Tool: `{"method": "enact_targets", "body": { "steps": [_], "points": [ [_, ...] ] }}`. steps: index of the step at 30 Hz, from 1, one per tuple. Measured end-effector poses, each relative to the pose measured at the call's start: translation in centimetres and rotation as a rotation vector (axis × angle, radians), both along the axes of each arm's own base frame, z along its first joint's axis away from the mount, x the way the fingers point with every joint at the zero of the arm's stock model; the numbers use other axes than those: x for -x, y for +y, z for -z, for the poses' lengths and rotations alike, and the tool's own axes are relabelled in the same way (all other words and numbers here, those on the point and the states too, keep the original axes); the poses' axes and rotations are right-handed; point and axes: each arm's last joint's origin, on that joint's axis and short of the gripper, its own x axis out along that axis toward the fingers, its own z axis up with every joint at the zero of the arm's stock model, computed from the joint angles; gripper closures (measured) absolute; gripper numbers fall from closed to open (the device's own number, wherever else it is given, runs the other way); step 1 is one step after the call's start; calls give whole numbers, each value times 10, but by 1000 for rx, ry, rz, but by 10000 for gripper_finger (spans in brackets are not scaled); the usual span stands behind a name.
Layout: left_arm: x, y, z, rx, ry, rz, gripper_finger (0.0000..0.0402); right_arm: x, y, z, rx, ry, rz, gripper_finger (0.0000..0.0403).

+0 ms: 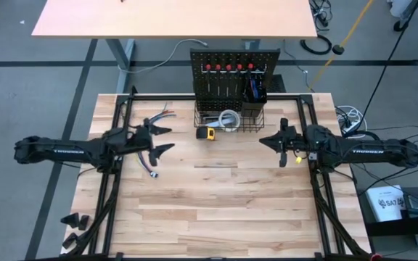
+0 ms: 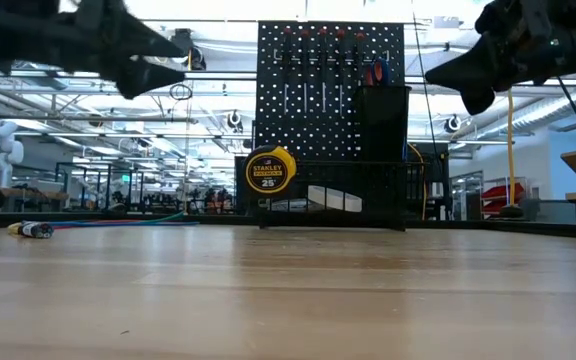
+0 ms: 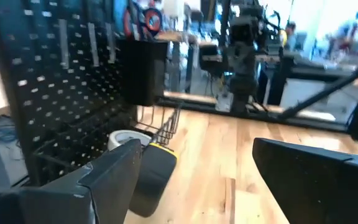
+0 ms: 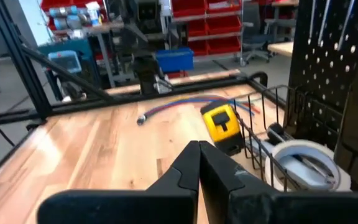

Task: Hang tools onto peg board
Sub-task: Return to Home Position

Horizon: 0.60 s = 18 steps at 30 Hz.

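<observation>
The peg board (image 1: 234,72) stands upright at the table's far middle. Red-handled tools (image 1: 228,67) hang on it. A black cup (image 1: 255,90) is on its right, a wire basket (image 1: 251,123) at its base. A white tape roll (image 1: 228,119) lies in the basket. The yellow tape measure (image 2: 270,170) hangs on the basket's front near the left corner, clear of the tabletop. My left gripper (image 1: 167,140) is open above the table, left of the basket and level. My right gripper (image 1: 263,141) is shut, right of the basket, pointing left.
A bundle of coloured wires (image 1: 153,165) lies on the table under my left gripper and runs toward the far edge. Bare wooden tabletop (image 1: 216,196) stretches between the arms and toward the near edge. A second table (image 1: 173,18) stands beyond the peg board.
</observation>
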Motion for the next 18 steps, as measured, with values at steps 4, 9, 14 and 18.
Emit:
{"method": "enact_targets", "body": {
  "steps": [4,9,14,18],
  "points": [
    [16,-2,11,33,-83,-6,86,4,1,9,-4,-33,1,403],
    [29,-3,19,36,-142,-5,86,9,0,31,-54,-84,15,403],
    [37,-4,28,58,-130,-5,86,14,0,46,-70,-64,27,403],
    [41,-4,36,84,-135,-13,86,17,-2,55,-75,-53,47,403]
  ]
}}
